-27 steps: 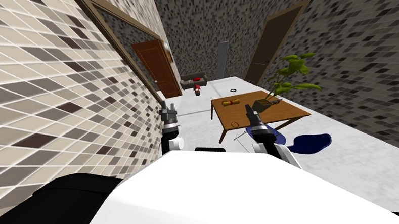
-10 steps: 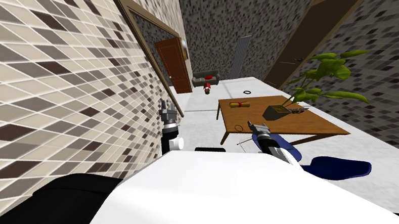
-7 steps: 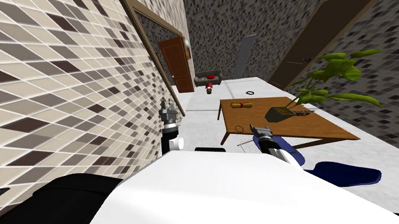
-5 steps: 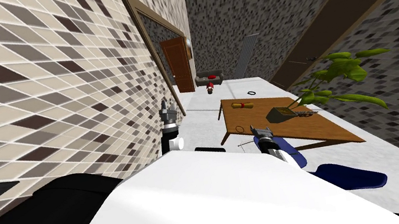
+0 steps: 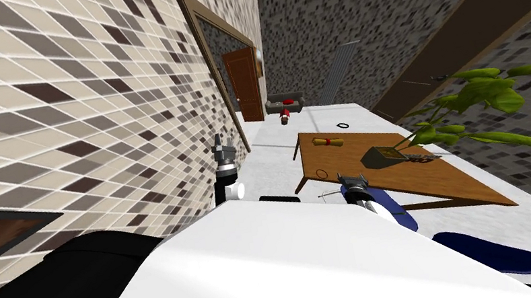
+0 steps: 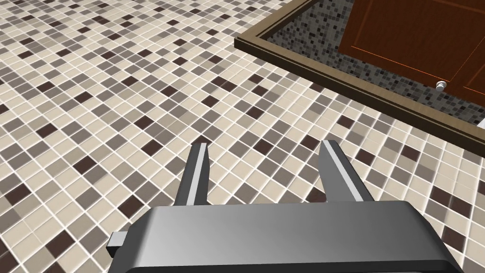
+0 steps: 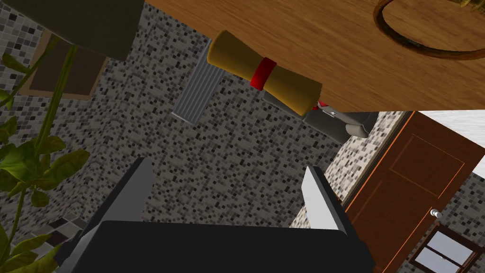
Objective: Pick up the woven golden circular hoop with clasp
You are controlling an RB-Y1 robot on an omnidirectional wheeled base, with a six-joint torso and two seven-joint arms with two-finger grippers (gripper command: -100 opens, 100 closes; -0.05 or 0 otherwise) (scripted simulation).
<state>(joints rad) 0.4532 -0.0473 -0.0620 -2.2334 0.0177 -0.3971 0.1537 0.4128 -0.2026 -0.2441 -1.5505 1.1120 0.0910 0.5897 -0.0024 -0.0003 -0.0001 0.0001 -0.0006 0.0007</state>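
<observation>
hoop (image 5: 322, 173): golden-brown | table (image 5: 447, 180): brown woodgrain | scroll (image 5: 327, 141): tan, red band | plant (image 5: 486, 92): green

My left gripper (image 6: 267, 147) has a glossy grey box for a body, with a small square stub at one corner. Its two fingers (image 6: 196, 173) are thin dark blades with pale inner strips. My right gripper (image 7: 227, 168) has a near-black body. My left forearm (image 5: 221, 187) is black, with a round white cap (image 5: 237, 191).

A home, this: mosaic-tiled walls (image 5: 76, 88), a brown door (image 5: 244, 86), a grey sofa (image 5: 285, 103) at the far end, a leafy plant (image 5: 481, 99) on the wooden surface (image 5: 353, 148).
</observation>
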